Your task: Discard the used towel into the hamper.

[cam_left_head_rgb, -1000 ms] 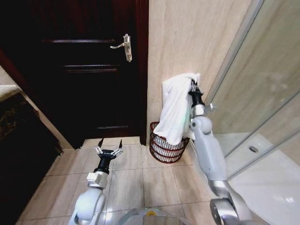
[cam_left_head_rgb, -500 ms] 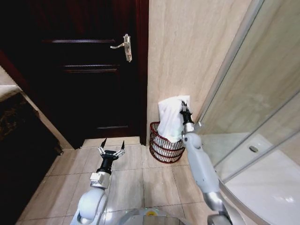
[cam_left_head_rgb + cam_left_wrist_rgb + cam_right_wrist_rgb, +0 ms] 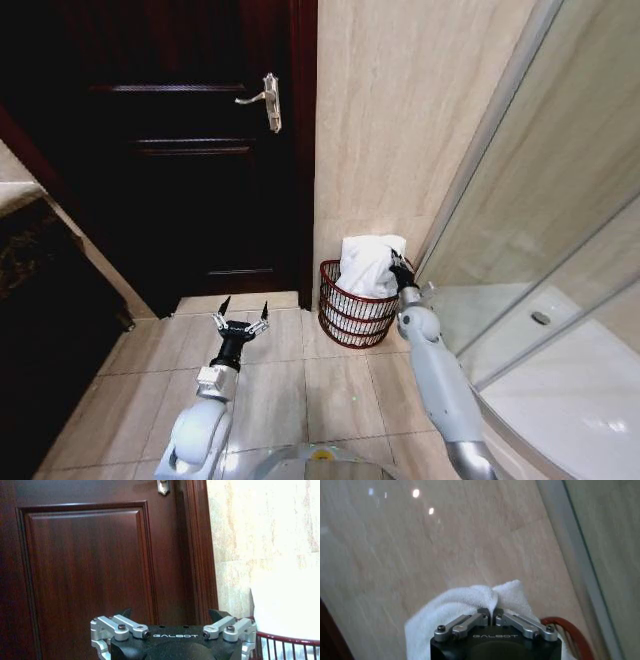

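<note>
The hamper (image 3: 355, 305) stood on the tiled floor (image 3: 270, 375) at the lower centre of the head view, against the beige wall (image 3: 400, 120) and just right of the dark wooden door (image 3: 190, 150). A glass shower screen (image 3: 560, 200) ran along the right side of the frame.

The white towel (image 3: 368, 266) sat bunched in the hamper's mouth, its upper part standing above the rim. The right gripper (image 3: 400, 270) was at the towel's right edge, just above the rim on the shower side. In the right wrist view its fingers (image 3: 479, 618) were drawn together, pinching a fold of the towel (image 3: 470, 600), with the red rim (image 3: 565, 626) showing beside them.

The left gripper (image 3: 240, 322) hovered low over the floor at lower left of centre, in front of the door and well apart from the hamper, its fingers spread wide and holding nothing. The left wrist view showed the door panel (image 3: 90, 573) ahead, with the towel (image 3: 285, 603) and hamper rim (image 3: 285, 639) at the lower right.
</note>
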### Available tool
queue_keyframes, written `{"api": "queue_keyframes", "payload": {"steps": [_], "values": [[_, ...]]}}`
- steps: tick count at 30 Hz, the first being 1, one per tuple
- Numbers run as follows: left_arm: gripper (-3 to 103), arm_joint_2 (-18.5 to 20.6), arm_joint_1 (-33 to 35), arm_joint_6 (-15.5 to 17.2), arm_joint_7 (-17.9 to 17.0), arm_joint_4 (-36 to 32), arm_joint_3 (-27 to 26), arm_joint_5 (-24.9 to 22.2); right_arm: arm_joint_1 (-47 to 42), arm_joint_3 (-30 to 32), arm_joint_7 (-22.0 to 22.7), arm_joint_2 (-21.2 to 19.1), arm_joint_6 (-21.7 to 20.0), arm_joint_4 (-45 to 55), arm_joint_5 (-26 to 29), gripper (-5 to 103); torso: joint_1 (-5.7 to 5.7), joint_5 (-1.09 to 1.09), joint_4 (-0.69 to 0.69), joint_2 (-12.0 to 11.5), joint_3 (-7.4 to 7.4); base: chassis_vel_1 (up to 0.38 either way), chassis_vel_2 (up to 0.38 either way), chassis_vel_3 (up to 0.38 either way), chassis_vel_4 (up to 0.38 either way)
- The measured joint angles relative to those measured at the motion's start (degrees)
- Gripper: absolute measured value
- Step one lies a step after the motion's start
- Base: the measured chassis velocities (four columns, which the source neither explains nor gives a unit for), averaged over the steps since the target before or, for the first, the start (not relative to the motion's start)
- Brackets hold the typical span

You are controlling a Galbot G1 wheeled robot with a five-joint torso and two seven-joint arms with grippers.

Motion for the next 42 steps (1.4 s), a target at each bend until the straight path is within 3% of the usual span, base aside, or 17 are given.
{"api": "queue_keyframes", "payload": {"steps": [3,8,12,13,17,18,20,23,26,29,30,31,35,42], "values": [[100,0.1,-0.2,-0.3,0.2,0.4,0.7,0.2,0.6,0.1,-0.8,-2.2,-4.4,-0.8,-2.1,3,0.0,0.01,0.0,0.0,0.0,0.0,0.0,0.0,0.0],[100,0.1,-0.7,-0.5,0.2,0.4,1.4,0.2,1.6,-1.8,0.3,-5.7,-8.2,-0.8,-2.8,3,0.0,0.01,0.02,0.0,0.01,0.0,0.0,0.0,0.0],[100,-0.4,-0.5,-0.6,0.2,-0.1,0.8,-0.4,3.6,-4.9,0.9,-11.0,-17.5,2.3,-2.5,3,0.0,0.0,0.0,0.0,0.01,0.0,0.0,0.0,0.0],[100,-0.4,-0.5,-0.6,0.2,-0.1,0.8,-0.4,3.6,-4.9,0.9,-11.0,-17.5,2.3,-2.5,3,0.0,0.0,0.0,0.0,0.01,0.0,0.0,0.0,0.0],[100,-0.2,0.5,-0.7,0.4,-0.8,-0.6,-2.0,7.4,-7.3,2.3,-14.6,-30.2,6.5,-0.3,3,0.0,0.0,0.03,0.0,0.01,0.0,0.0,0.0,0.0],[100,-0.2,0.5,-0.7,0.4,-0.8,-0.6,-2.0,7.4,-7.3,2.3,-14.6,-30.2,6.5,-0.3,3,0.0,0.0,0.03,0.0,0.01,0.0,0.0,0.0,0.0],[100,0.1,0.7,-0.6,0.5,-1.1,-1.4,-3.1,8.8,-9.5,1.5,-16.9,-34.6,7.6,-0.7,3,0.0,0.01,0.02,0.0,0.01,0.0,0.0,0.0,0.0],[100,0.5,0.6,0.0,0.5,-2.1,-2.2,-4.4,12.2,-15.0,0.8,-20.7,-36.2,6.9,-1.7,3,0.0,0.01,0.0,0.0,0.01,0.0,0.0,0.0,0.0],[100,0.9,0.4,0.9,0.5,-3.2,-3.0,-5.8,17.3,-22.1,2.2,-24.8,-36.6,4.8,1.3,3,0.0,0.01,0.01,0.0,0.01,0.0,0.0,0.0,0.0],[100,1.0,0.4,1.2,0.6,-3.5,-3.2,-6.1,19.1,-24.8,2.7,-26.2,-36.6,3.9,3.0,3,0.0,0.01,0.01,0.0,0.01,0.0,0.0,0.0,0.0],[100,1.0,0.3,1.4,0.6,-3.6,-3.3,-6.3,20.8,-27.3,3.1,-27.4,-36.6,3.1,4.9,3,0.01,0.01,0.02,0.0,0.01,0.0,0.0,0.0,0.0],[100,0.3,0.2,1.5,0.7,-3.2,-2.7,-6.4,27.0,-35.9,3.7,-30.9,-36.6,-0.6,12.3,3,0.01,0.0,0.02,0.0,0.01,0.0,0.0,0.0,0.0],[100,-0.1,0.2,1.2,1.0,-2.4,-2.4,-6.2,29.1,-38.9,2.8,-30.2,-36.5,-4.3,13.9,3,0.01,-0.02,0.0,0.0,0.0,0.0,0.0,0.0,0.0],[100,0.6,0.1,1.0,1.3,-1.9,-2.6,-6.2,28.2,-40.8,3.8,-23.0,-36.2,-8.8,13.4,3,0.01,0.02,0.02,0.0,0.01,0.0,0.0,0.0,0.0]]}}
